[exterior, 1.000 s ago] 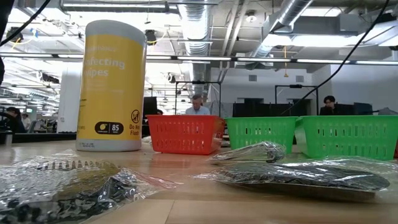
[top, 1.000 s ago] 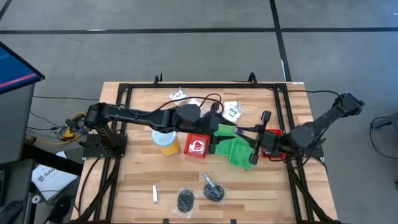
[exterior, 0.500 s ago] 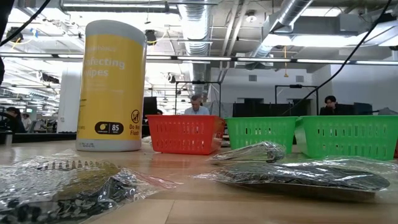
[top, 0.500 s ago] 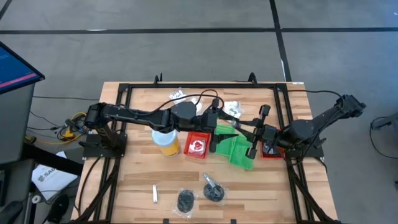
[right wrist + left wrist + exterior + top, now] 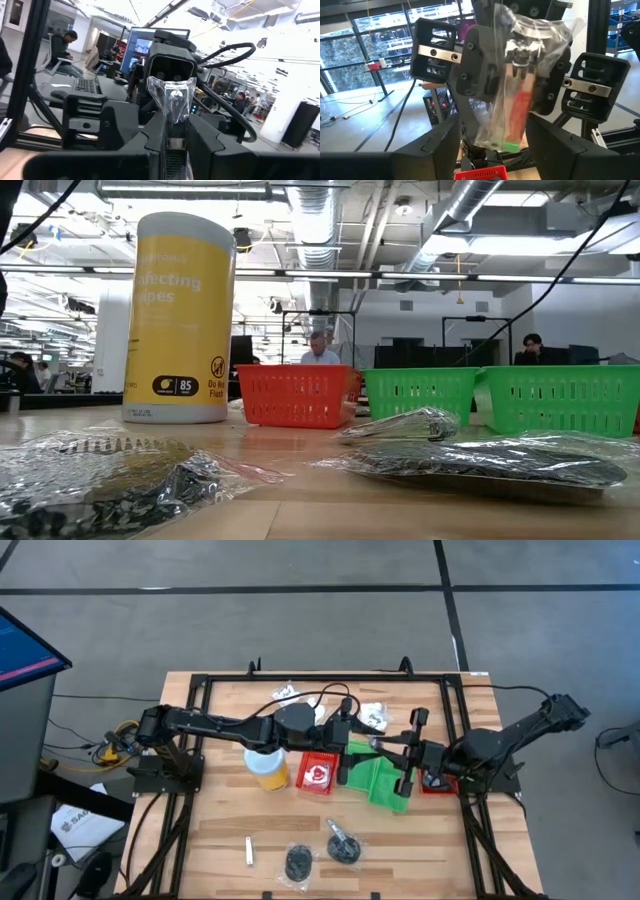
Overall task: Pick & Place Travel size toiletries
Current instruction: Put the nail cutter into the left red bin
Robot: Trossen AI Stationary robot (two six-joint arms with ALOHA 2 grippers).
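Note:
Above the green bin (image 5: 383,783) my two grippers face each other. My right gripper (image 5: 388,747) is shut on a clear plastic packet (image 5: 512,85) that holds a red and green item, one of the travel size toiletries. My left gripper (image 5: 495,129) is open, with a finger on either side of the packet's free end and a gap showing on both sides. On the table lie white packets (image 5: 373,716) at the far side. A short tube (image 5: 248,851) and bagged dark discs (image 5: 299,862) lie near the front edge. My right gripper pinches one end of the clear packet (image 5: 172,131) between its two fingers. It comes in about level from the table's right. The packet sticks out past the fingertips toward my left gripper, lifted clear above the green bin.
A yellow wipes canister (image 5: 267,768) stands left of a red bin (image 5: 318,775). A second red bin (image 5: 437,783) sits under my right arm. A black frame (image 5: 330,678) runs round the table. The low view shows crinkled bags (image 5: 480,458) close to the front edge.
My right gripper has moved a little toward my left gripper with the packet and has tipped upward. My left gripper has tipped up slightly in place.

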